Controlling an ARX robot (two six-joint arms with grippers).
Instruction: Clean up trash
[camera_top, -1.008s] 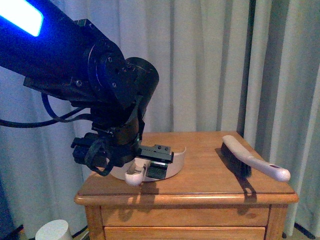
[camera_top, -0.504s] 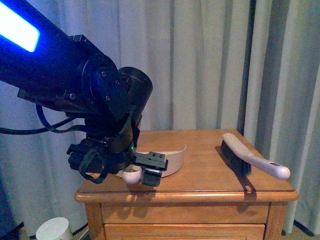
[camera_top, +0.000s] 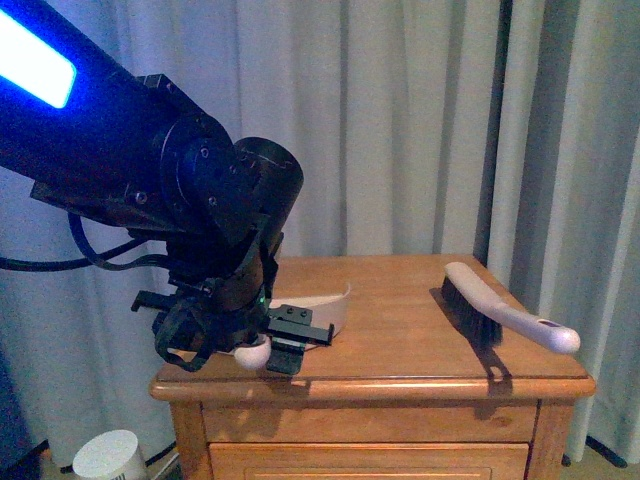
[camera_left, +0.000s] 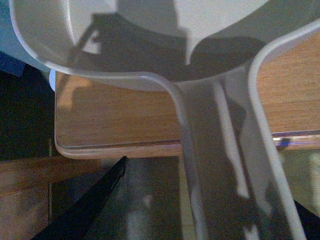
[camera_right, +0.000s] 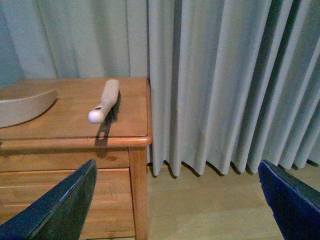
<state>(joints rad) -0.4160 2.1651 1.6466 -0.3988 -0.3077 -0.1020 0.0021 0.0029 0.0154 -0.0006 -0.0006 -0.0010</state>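
Though unseen in front, right pincer (camera_right: 177, 167) gapes; left pincer (camera_top: 262, 350) grips dustpan (camera_top: 328, 303).

White dustpan (camera_left: 150, 45) fills upper frame, handle running to lower right; wooden tabletop (camera_left: 115, 120) mid-frame; left gripper finger (camera_left: 85, 207) lower left.
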